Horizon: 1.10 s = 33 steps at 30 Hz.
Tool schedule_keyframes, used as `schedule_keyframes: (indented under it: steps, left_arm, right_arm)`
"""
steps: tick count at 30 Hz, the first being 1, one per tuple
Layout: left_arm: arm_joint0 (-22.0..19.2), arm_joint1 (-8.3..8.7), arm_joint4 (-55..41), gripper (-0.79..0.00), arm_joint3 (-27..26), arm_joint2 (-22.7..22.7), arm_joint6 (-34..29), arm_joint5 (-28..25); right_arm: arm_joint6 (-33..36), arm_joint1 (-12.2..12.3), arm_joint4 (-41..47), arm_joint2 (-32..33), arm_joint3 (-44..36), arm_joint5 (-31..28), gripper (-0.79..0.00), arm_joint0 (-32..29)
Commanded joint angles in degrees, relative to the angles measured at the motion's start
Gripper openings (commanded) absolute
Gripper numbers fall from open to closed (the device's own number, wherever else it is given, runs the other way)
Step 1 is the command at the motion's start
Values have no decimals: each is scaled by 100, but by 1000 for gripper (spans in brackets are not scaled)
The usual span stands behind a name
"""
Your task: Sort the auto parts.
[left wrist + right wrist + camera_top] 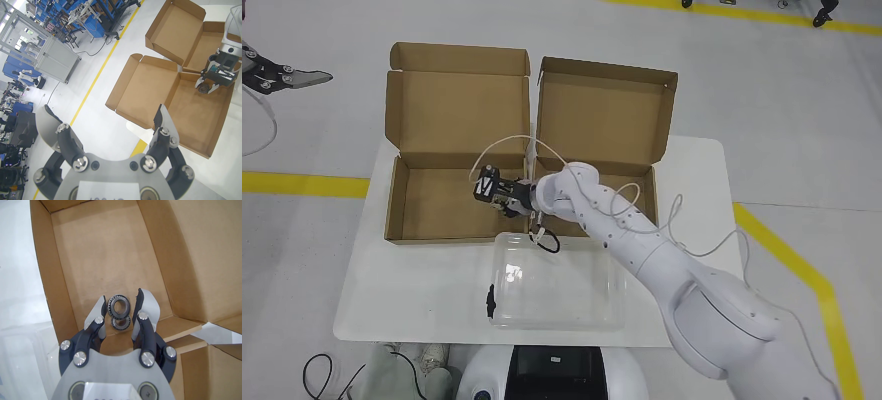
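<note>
top looks down; wrists share box (432, 205)

Bright workshop hall with a pale, glossy floor (322, 120).
A yellow line (99, 72) crosses it; blue racks (94, 28) and a grey framed cabinet (56, 62) stand beyond.

You are seeing no legible writing; the white paper label (108, 190) is showing just cropped-off tops of characters.

1. The right arm (642, 250) is glossy white, built of rounded segments, with a thin white cable (512, 140) looping beside it.
2. The right gripper (122, 295) has curved silver fingers (151, 302), black ribbed pads, black links and round silver screws.
3. The left gripper (102, 107) is built alike; its grey plate carries a white label (108, 190).
</note>
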Motion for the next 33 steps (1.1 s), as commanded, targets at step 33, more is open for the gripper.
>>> schedule_keyframes:
  steps: [33]
  left_arm:
    - [0,0,0,0,0,0,0,0]
  right_arm:
    - [-624,1616,-1367,2725,-4714,43,-440,-2861]
